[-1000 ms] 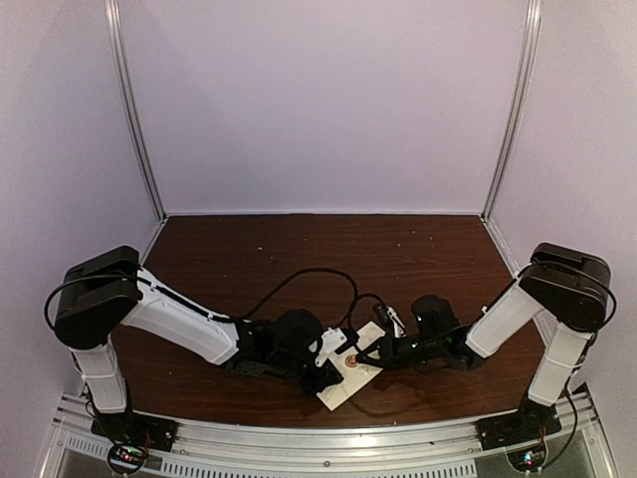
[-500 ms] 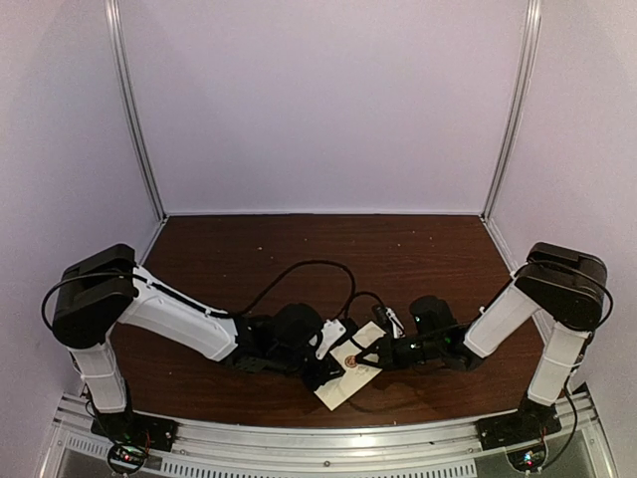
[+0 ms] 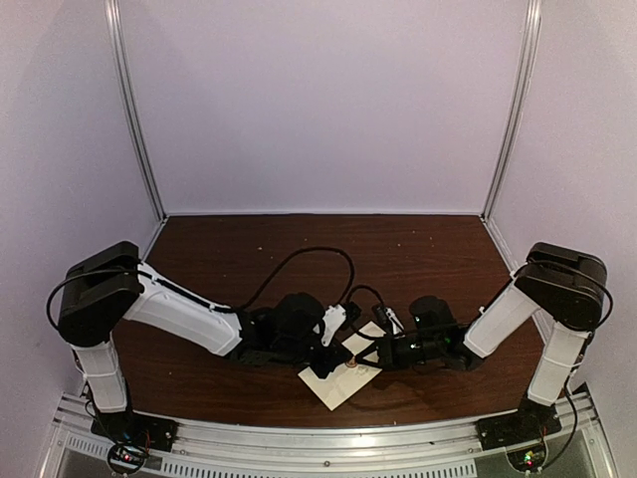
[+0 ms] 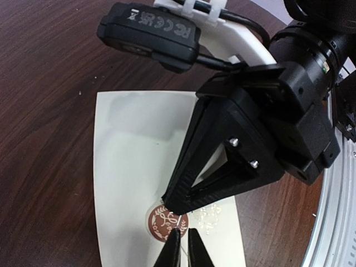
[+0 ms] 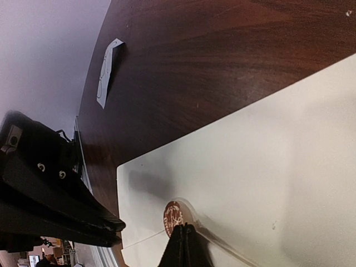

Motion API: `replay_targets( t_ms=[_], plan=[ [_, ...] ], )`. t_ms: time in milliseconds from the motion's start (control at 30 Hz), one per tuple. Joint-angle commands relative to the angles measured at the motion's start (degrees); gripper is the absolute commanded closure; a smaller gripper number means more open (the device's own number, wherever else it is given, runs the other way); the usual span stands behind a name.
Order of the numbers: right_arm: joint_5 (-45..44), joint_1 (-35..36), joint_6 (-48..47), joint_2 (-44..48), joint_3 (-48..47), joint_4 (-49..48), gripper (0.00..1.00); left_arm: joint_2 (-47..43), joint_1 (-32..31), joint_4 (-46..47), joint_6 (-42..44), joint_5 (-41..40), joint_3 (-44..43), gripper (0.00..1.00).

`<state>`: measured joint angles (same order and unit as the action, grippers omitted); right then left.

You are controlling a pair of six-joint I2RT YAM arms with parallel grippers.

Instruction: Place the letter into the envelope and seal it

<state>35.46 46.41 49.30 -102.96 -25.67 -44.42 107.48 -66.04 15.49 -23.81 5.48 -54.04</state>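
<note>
The cream envelope (image 3: 338, 386) lies flat near the table's front edge, its flap folded down. A round brown sticker (image 4: 160, 221) sits on the flap's point. My left gripper (image 4: 183, 239) hovers right at the sticker's edge, its tips all but touching and nothing visible between them. From the other side my right gripper (image 5: 184, 229) is shut, and its tip rests on the sticker (image 5: 173, 213). In the left wrist view the right gripper's fingers (image 4: 222, 150) reach down to that spot. The letter is out of view.
A small white card (image 5: 108, 69) lies on the dark wood farther off. Black cables (image 3: 309, 261) arch over the table behind the left arm. The metal rail (image 3: 328, 433) runs just in front of the envelope.
My left gripper has drawn back slightly up and away from the table's front edge, uncovering more of the envelope's near corner. The right arm has stayed on the sticker.
</note>
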Motion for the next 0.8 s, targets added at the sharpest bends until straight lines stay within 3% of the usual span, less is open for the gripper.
replay_targets(
  t_ms=[0, 767],
  plan=[
    [-2.2, 0.3, -0.5, -1.2, -0.3, 0.8, 1.00, 2.6, 0.7, 4.3, -0.5, 1.6, -2.2, 0.94],
    [-2.4, 0.3, -0.6, -1.2, -0.4, 1.0, 1.00, 8.1, 1.7, 0.2, -1.9, 5.9, -3.9, 0.99]
  ],
)
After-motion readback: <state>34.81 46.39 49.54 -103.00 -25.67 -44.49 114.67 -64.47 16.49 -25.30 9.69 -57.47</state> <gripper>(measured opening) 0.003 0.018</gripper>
